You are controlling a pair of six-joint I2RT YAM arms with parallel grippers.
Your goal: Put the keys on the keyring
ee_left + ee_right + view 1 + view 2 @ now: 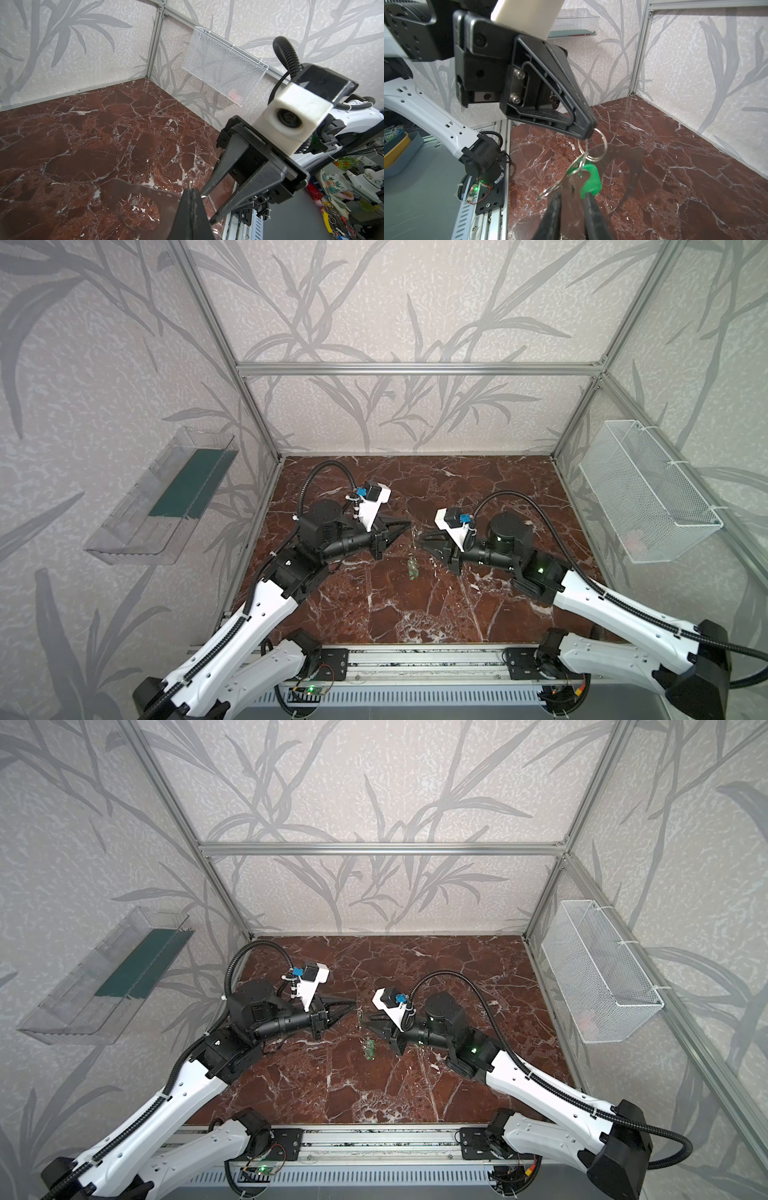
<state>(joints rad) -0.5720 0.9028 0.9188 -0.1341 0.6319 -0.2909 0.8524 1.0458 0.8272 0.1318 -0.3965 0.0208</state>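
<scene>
My left claw [589, 133] is clamped tight, tip only, on a thin silver wire split ring [605, 139]. That ring sits at the rim of the keyring [633, 153], a flat grey oval plate with a big oval hole. The plate's rim meets my left tip in the left wrist view too [145, 191]. Smaller rings chain down from the wire ring to the small silver metal key [588, 179] with its bright green oblong plastic tag.

My right claw [573, 195] has its jaws parted, with the key blade between the fingers [591, 207]. I cannot tell if they pinch it.

In both top views the left claw [409, 524] and the right claw [424, 540] meet almost tip to tip over mid-table, above the red-brown marble tabletop [374, 614]. There is open marble on every side. The back wall, both side walls and the front aluminium rail [415, 659] are all well apart from the tips. The white wire mesh basket [648, 497] on the right wall and the clear plastic tray [162, 502] on the left wall are also well apart from the arms. The only tight spot is the gap between the two claws. The plate's low rim is well clear of the marble.
</scene>
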